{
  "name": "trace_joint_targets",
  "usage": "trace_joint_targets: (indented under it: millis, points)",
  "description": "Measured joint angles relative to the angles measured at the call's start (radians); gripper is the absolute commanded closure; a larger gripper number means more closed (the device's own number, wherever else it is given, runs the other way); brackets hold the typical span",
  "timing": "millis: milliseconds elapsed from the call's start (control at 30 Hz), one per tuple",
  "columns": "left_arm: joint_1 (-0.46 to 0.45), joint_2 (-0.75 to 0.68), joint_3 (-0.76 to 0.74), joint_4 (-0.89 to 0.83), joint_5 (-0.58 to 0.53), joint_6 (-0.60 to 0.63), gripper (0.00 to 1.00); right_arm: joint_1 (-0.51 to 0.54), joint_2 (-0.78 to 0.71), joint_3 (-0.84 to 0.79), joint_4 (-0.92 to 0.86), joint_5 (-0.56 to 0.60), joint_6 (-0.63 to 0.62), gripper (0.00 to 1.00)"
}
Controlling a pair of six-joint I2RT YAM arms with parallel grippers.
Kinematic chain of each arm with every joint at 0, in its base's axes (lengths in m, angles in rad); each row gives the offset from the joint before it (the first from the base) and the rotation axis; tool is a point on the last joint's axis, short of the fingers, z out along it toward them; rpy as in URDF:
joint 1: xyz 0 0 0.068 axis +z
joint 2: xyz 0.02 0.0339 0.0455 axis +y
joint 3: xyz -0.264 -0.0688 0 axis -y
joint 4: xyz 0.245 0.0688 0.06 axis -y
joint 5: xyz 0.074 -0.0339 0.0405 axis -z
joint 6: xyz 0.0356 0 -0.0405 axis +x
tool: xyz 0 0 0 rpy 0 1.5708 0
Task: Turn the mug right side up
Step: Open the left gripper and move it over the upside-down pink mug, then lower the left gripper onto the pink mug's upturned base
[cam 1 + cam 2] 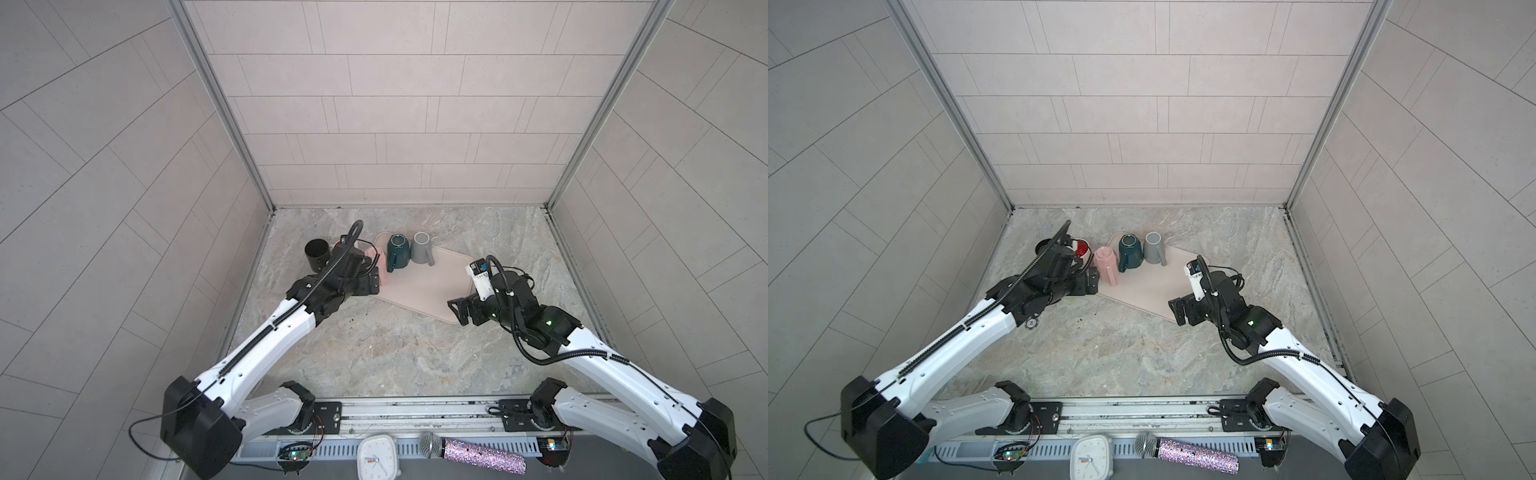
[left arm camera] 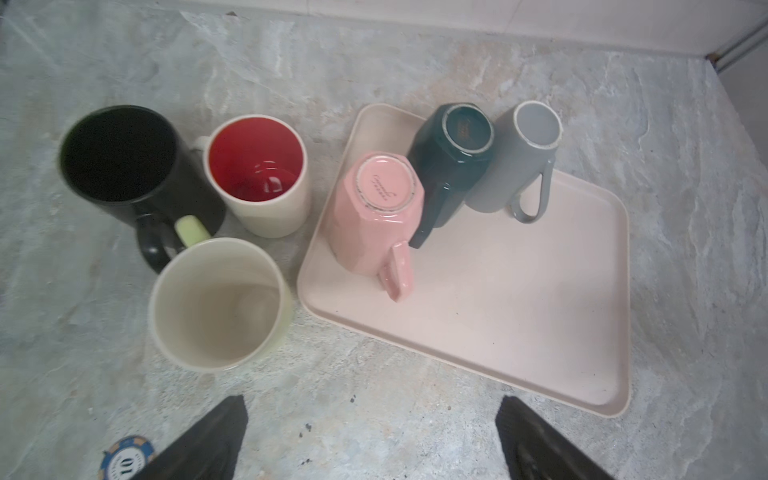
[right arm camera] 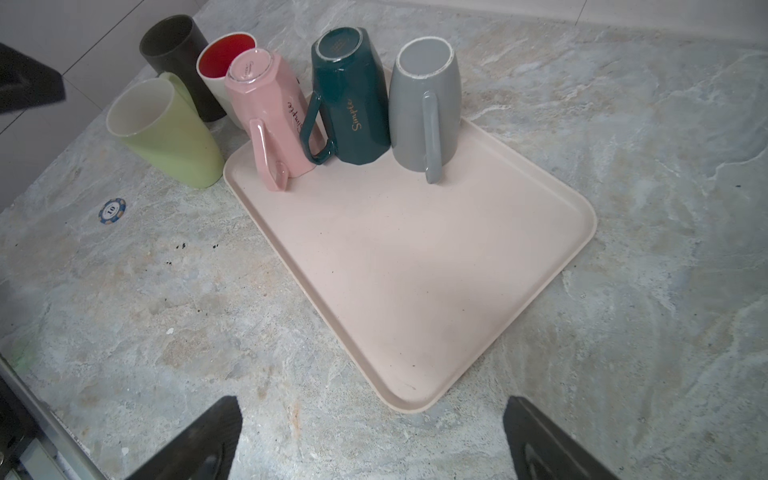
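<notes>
The left gripper (image 2: 372,401) stands wide open with nothing between its fingers (image 2: 216,432). It is over the bare marble table (image 2: 415,436), close to the near-left edge of the pink tray (image 2: 498,311). It touches no mug.

Just ahead of it, the light green mug (image 2: 220,303) stands upright on the table beside the tray's left edge, free of the fingers. Behind that mug, towards the table's far-left corner, the black mug (image 2: 120,158) and the white mug with a red inside (image 2: 266,208) are also mouth up, close together.

Three mugs are upside down at the far end of the tray, packed in a row. The pink mug (image 2: 374,216) is by the tray's left edge, the dark green mug (image 2: 449,166) is next to it, and the grey mug (image 2: 511,166) is at the end. Their handles point towards the middle of the tray.

The right gripper (image 3: 372,400) is also fully spread and empty. It is off the tray's near corner, well apart from the mugs.

A blue and white poker chip (image 3: 112,211) marked 10 lies flat on the table near the left arm.
</notes>
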Motion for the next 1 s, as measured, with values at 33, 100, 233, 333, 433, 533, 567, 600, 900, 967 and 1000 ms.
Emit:
trace_joint_targets:
  millis: [33,100,233,333,433,533,567,600,900,967,1000]
  points:
    - [-0.006,0.035,0.004,0.013,0.002,0.000,0.01,-0.007,-0.004,-0.006,0.008,0.004,0.000,0.00]
    - [-0.011,0.117,0.021,0.035,0.005,0.001,0.01,-0.025,-0.022,-0.026,0.018,0.009,0.003,0.00]
    - [-0.011,0.245,0.061,0.076,0.002,0.006,0.01,-0.046,-0.091,-0.066,0.021,-0.002,0.007,0.00]
    - [-0.011,0.317,0.097,0.105,-0.007,0.005,0.03,-0.048,-0.149,-0.085,0.024,-0.031,0.007,0.00]
    - [-0.011,0.369,0.108,0.163,-0.021,0.002,0.07,-0.054,-0.198,-0.089,0.010,-0.056,0.008,0.00]
    - [-0.011,0.417,0.109,0.216,-0.053,-0.007,0.13,-0.064,-0.235,-0.088,-0.009,-0.068,0.003,0.00]
    - [-0.011,0.436,0.109,0.239,-0.060,-0.009,0.15,-0.068,-0.243,-0.087,-0.016,-0.068,0.003,0.00]
    - [-0.011,0.452,0.109,0.257,-0.063,-0.012,0.18,-0.069,-0.249,-0.086,-0.022,-0.068,0.003,0.00]
    - [-0.010,0.635,0.235,0.259,-0.087,-0.015,0.39,-0.077,-0.259,-0.087,-0.027,-0.058,0.057,0.00]
    - [-0.009,0.653,0.241,0.261,-0.091,-0.016,0.40,-0.080,-0.259,-0.087,-0.028,-0.058,0.062,0.00]
    - [-0.009,0.660,0.241,0.262,-0.092,-0.017,0.39,-0.081,-0.259,-0.087,-0.028,-0.058,0.063,0.00]
